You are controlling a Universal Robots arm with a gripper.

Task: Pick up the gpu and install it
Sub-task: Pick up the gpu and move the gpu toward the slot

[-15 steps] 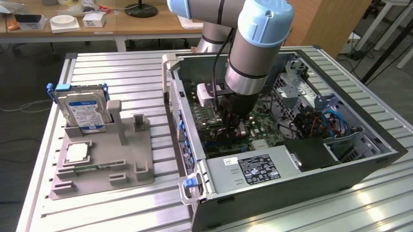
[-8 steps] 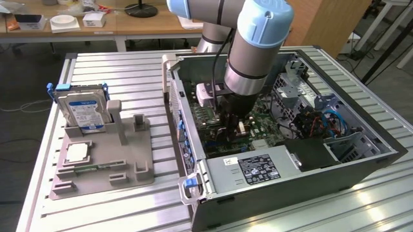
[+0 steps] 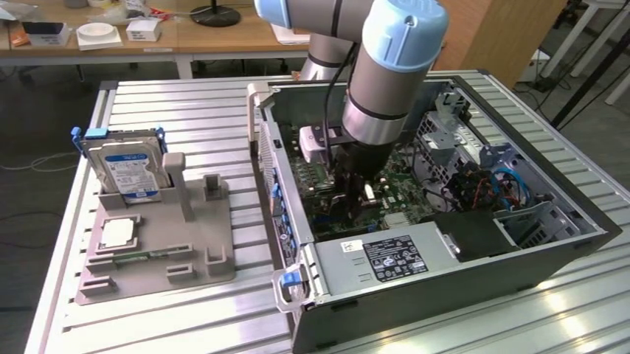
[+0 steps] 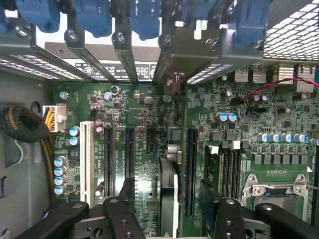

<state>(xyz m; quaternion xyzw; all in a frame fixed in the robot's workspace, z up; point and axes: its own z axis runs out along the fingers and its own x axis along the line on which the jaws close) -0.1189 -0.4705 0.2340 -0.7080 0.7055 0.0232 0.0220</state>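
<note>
Open computer case [image 3: 580, 236] lying on its side on a slatted metal table [image 3: 167, 110], with a robot arm [image 3: 384, 81] reaching straight down into it. Pincer [image 3: 355, 184] low over the green motherboard [image 3: 399, 193], between the case walls, its tips lost in shadow under the wrist in the exterior view. Seen from the wrist: pincer [image 4: 169, 221] spread wide and gripping nothing, its two black fingers [image 4: 117, 219] standing apart on either side of the gpu [image 4: 168, 191], with a strip of bare board showing between each finger and the card. Gpu edge-on and upright, a thin dark card with a pale edge, standing on the motherboard among the long black expansion slots [image 4: 108, 159], with a white slot [image 4: 85, 159] farther off on one side and the CPU socket [image 4: 271, 191] on the other. In line with the card, a silvery bracket [image 4: 174, 59] at the case wall under a row of blue latches [image 4: 94, 17]; impossible to tell whether bracket and card are joined. Near end of the card cut off at the picture's edge, so depth of seating unclear. Outside the case, toward the exterior view's left, a grey holder tray [image 3: 212, 258] carrying an upright hard drive [image 3: 126, 171] with a blue label and a narrow green memory stick [image 3: 138, 257] lying flat.
</note>
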